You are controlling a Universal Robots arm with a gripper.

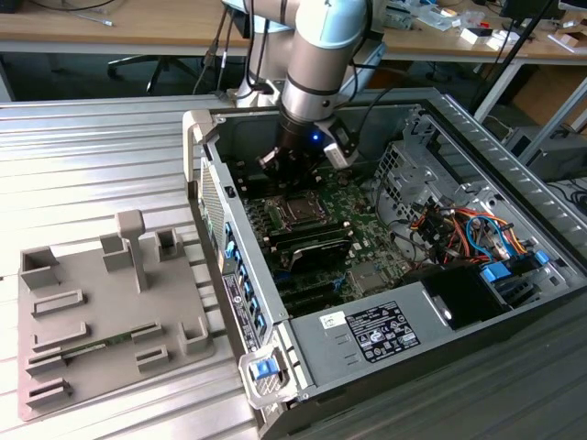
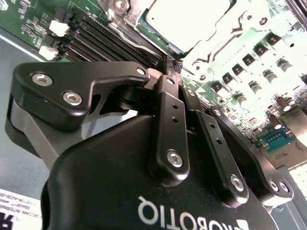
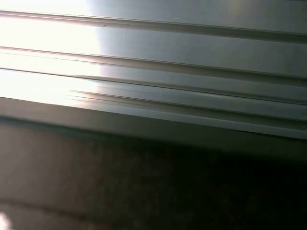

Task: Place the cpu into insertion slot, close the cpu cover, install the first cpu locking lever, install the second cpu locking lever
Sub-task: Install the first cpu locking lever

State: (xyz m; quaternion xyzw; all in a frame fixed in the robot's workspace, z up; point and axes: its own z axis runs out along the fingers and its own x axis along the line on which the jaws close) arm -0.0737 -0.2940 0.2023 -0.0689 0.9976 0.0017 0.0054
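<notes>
The jaws point(image 2: 165, 67) are drawn together and hold nothing. In the exterior view they hang inside the open computer case point(image 1: 275, 302), low over the green board and close to the socket point(image 1: 299, 213), toward the case's far wall. In the second wrist view the chip point(image 2: 184, 19) sits in its socket just past the jaw tips, apart from them, silvery face up. The shiny cover point(image 2: 225, 36) lies flat around the chip. A grey tray point(image 1: 101, 321) rests on the ribbed surface point(image 1: 92, 165) at the exterior view's left.
</notes>
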